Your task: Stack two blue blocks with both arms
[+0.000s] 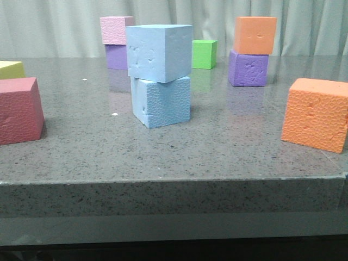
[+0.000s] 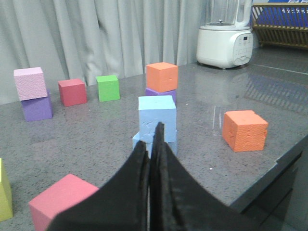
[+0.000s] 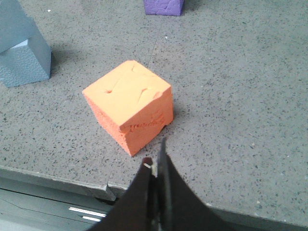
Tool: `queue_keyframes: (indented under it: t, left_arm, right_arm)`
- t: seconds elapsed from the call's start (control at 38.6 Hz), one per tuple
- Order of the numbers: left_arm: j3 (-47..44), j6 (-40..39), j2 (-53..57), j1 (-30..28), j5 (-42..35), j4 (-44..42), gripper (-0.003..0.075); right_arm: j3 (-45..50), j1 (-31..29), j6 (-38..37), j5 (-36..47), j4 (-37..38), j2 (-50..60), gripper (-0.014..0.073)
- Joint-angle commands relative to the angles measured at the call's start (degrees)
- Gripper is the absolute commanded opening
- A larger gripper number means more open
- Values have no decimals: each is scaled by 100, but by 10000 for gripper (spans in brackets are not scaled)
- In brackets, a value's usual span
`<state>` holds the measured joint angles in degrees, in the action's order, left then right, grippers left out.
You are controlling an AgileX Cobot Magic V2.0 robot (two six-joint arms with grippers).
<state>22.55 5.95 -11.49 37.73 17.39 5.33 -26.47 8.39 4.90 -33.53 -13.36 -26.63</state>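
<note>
Two light blue blocks stand stacked mid-table. The smoother, dented block [image 1: 159, 51] rests on the pebbled block [image 1: 161, 101], turned a little and overhanging it. The left wrist view shows the same stack, upper block [image 2: 157, 111] over the lower block [image 2: 138, 142], straight beyond my left gripper [image 2: 151, 137], which is shut with nothing in it and well short of the stack. My right gripper [image 3: 155, 156] is shut and empty too, over the table's front edge near an orange cube [image 3: 129, 110]; the stack [image 3: 21, 53] shows at that view's corner. Neither gripper appears in the front view.
Around the stack: a red cube [image 1: 19, 110] and a yellow one [image 1: 11, 69] on the left, an orange cube [image 1: 317, 113] on the right. Behind it stand pink on purple [image 1: 116, 41], a green cube [image 1: 204, 54], and orange on purple [image 1: 251, 51]. A blender [image 2: 224, 33] stands far off.
</note>
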Motion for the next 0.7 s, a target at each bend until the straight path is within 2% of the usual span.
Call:
queue_keyframes:
  t: [0.0, 0.08, 0.26, 0.67]
  left_arm:
    - [-54, -777, -53, 37, -841, -672, -20]
    - [-268, -1202, -53, 10, -1092, -1167, -20]
    - [-692, -1202, 100, -473, -1112, -962, -20]
    - [-1683, -1191, 1136, -2774, -1100, -728, -20]
  right_arm:
    - [-163, -27, 62, 398, -12, -22, -71]
    - [-163, -27, 62, 398, -12, -22, -71]
    - [-163, -27, 62, 398, -12, -22, -71]
    - [-163, -27, 62, 398, -12, -22, -71]
